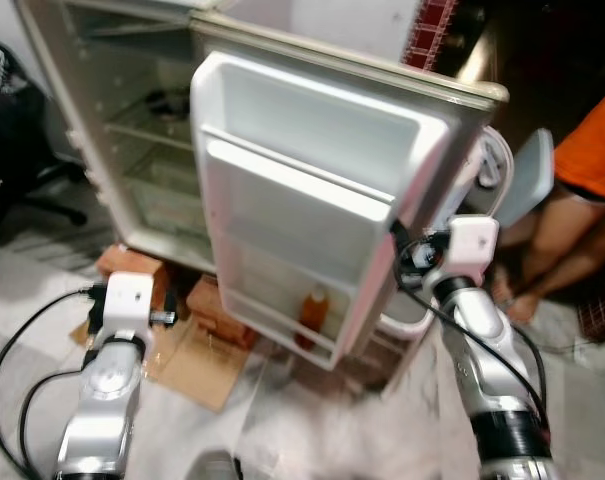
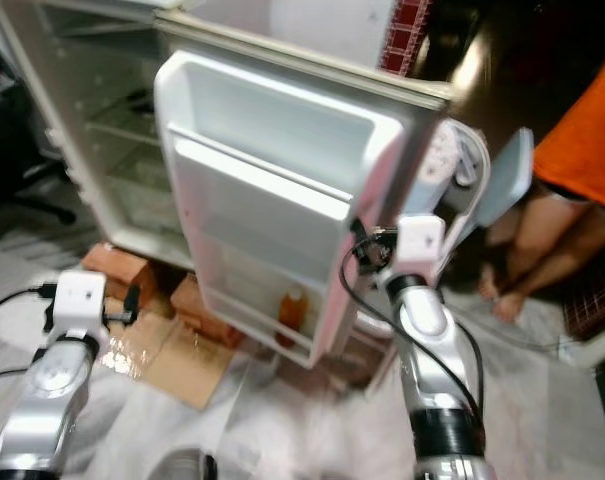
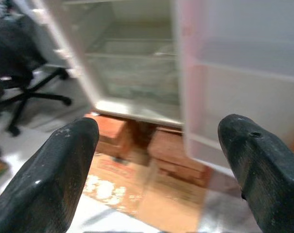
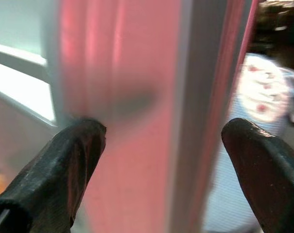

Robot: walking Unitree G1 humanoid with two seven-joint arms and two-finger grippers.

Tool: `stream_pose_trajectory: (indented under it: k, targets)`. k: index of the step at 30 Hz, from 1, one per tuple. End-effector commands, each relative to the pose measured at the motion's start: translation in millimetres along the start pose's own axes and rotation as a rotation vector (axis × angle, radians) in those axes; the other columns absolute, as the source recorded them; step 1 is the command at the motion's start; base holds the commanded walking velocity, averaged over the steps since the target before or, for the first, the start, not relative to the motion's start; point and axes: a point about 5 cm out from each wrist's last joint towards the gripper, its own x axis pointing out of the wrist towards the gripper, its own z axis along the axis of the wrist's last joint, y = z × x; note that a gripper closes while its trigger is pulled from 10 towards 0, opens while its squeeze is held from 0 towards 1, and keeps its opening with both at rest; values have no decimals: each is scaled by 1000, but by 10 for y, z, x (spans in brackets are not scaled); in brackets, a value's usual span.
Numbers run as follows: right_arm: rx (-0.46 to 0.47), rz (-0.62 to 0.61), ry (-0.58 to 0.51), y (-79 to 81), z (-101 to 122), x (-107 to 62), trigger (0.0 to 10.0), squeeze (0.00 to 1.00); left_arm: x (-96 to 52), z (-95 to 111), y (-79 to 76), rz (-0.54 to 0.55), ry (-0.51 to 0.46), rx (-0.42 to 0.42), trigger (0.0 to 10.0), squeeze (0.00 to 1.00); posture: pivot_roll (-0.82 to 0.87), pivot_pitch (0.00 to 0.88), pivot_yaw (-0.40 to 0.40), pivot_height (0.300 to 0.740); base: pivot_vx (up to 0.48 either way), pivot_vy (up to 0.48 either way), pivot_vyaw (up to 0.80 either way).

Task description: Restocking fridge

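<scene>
Two silver arms reaching toward an open white fridge (image 1: 132, 130), seen from above. Fridge door (image 1: 312, 190) swung wide toward the camera, inner side showing moulded white shelves. One orange bottle (image 1: 313, 308) standing upright in the lowest door shelf. Fridge cabinet behind and to the left, wire and glass shelves visible inside, contents too blurred to tell. Cabinet raised on red bricks (image 1: 132, 270), with flattened brown cardboard (image 1: 197, 365) lying on the pale floor in front of them.

Right gripper (image 4: 161, 160) up at the outer edge of the door, fingers spread wide with the door's pinkish edge between them; from the wrist view, left-hand finger (image 4: 64, 165) close against the door's inner face, the other finger (image 4: 268, 165) out on the far side, gripping nothing firmly that can be made out. Black cable looping along the right arm (image 1: 482, 340).

Left gripper (image 3: 156, 165) low and to the left of the door, fingers wide apart and empty, pointed at the bricks and the cabinet's bottom edge.

Black office chair (image 3: 20, 73) to the far left of the fridge. Person in an orange top (image 1: 602, 130), bare legs, standing at the right, beyond the door. White-framed high chair with a patterned seat (image 4: 263, 92) just behind the door's edge.
</scene>
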Motion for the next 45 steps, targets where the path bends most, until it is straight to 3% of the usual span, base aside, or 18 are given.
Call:
stream_pose_trajectory:
  k: [1,3,4,6,8,12,14,20,24,26,27,28,30,31,34,36,43,45]
  targets:
    - [54,165,-57,255,185,52,10000,0,-12,-22,59,11,20,17,10000,0,114,0,-61,740,0,0,0]
    - [168,395,-37,482,265,-61,10000,0,-13,-24,58,9,23,16,10000,0,113,0,-61,740,0,0,0]
    - [227,614,-20,652,338,-234,10000,0,-12,-28,55,5,25,16,10000,0,109,0,-60,740,0,0,0]
    - [239,751,2,691,362,-398,10000,0,-11,-38,46,-3,33,19,10000,0,104,0,-58,740,0,0,0]
    - [205,788,103,526,215,-560,10000,0,-15,-104,25,-22,86,20,10000,0,97,0,-56,740,0,0,0]
    - [30,683,307,104,-195,-670,10000,0,-34,-190,13,-40,150,6,10000,0,95,0,-54,740,0,0,0]
    - [-8,683,352,21,-267,-720,10000,0,-37,-201,12,-45,159,0,10000,0,95,0,-54,740,0,0,0]
    - [-227,926,814,-457,-636,-1345,10000,0,-69,-188,-34,-129,145,23,10000,0,105,0,-50,740,0,0,0]
    - [-366,947,959,-677,-763,-1446,10000,0,-75,-168,-56,-156,136,27,10000,0,108,0,-50,740,0,0,0]
    - [-547,827,960,-834,-840,-1303,10000,0,-77,-169,-68,-164,138,34,10000,0,108,0,-50,740,0,0,0]
    - [-654,660,895,-922,-838,-1072,10000,0,-77,-171,-73,-168,139,38,10000,0,109,0,-50,740,0,0,0]
    - [-654,660,895,-922,-838,-1072,10000,0,-77,-171,-73,-168,139,38,10000,0,109,0,-50,740,0,0,0]
    - [-703,423,740,-942,-702,-710,10000,0,-72,-170,-74,-170,138,43,10000,0,112,0,-50,740,0,0,0]
    - [-703,423,740,-942,-702,-710,10000,0,-72,-170,-74,-170,138,43,10000,0,112,0,-50,740,0,0,0]
    - [-665,187,532,-860,-424,-276,10000,0,-66,-168,-72,-171,139,49,10000,0,116,0,-49,740,0,0,0]
    - [-640,104,440,-789,-279,-102,10000,0,-62,-166,-74,-172,139,53,10000,0,119,0,-49,740,0,0,0]
    - [-396,38,222,-529,-88,165,10000,0,-56,-163,-78,-169,139,58,10000,0,123,0,-56,740,0,0,0]
    - [-396,38,222,-529,-88,165,10000,0,-56,-163,-78,-169,139,58,10000,0,123,0,-56,740,0,0,0]
